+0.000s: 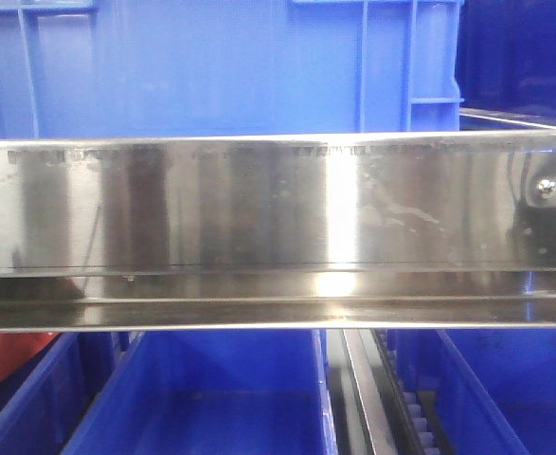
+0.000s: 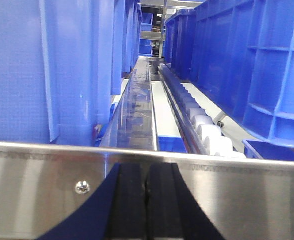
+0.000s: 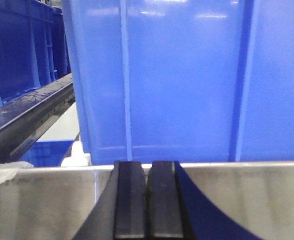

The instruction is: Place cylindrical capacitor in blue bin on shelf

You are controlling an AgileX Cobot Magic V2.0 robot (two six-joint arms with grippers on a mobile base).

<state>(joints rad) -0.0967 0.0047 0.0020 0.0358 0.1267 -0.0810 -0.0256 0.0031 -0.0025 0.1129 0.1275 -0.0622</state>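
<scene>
The shelf's brushed-steel front rail (image 1: pixel 278 204) fills the middle of the front view, with a large blue bin (image 1: pixel 221 66) above it and open blue bins (image 1: pixel 211 398) on the tier below. My left gripper (image 2: pixel 147 172) is shut, its black pads pressed together in front of the shelf rail (image 2: pixel 46 190). My right gripper (image 3: pixel 147 170) is also shut with nothing between its pads, close to the rail (image 3: pixel 237 200) and a blue bin wall (image 3: pixel 187 80). The cylindrical capacitor is out of view.
A roller track (image 2: pixel 207 130) with white wheels runs back between blue bins (image 2: pixel 247 65) in the left wrist view. A steel divider (image 1: pixel 367 398) separates the lower bins. Something red (image 1: pixel 3 360) shows at lower left. A dark rail (image 3: pixel 26 115) slopes away left.
</scene>
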